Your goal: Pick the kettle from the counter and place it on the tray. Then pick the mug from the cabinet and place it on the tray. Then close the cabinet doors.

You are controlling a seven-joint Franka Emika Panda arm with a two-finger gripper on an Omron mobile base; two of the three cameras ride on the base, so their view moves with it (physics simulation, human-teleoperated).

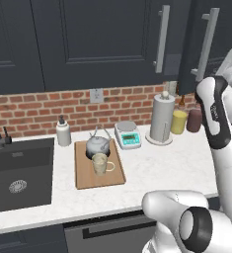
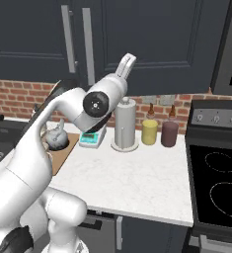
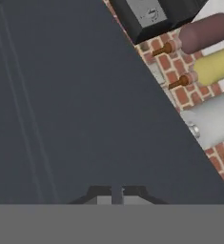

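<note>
Left base view: kettle (image 1: 97, 145) and mug (image 1: 101, 163) both stand on the tray (image 1: 84, 179) on the tabletop (image 1: 157, 168); right cabinet door (image 1: 199, 44) ajar.
Right base view: hand (image 2: 128, 62) raised against the cabinet doors (image 2: 137, 44).
Hand view: fingertips (image 3: 131, 192) nearly together, grasping nothing, facing a dark panel.
Handling: judged stiff, hinged, light to swing; push the flat face or bar handle (image 1: 208, 43).

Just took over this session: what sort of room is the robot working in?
A home kitchen, rendered in simulation. A white stone counter holds a black sink, dark wall cabinets hang above a brick backsplash, and a black stove stands at the counter's right end.
</note>
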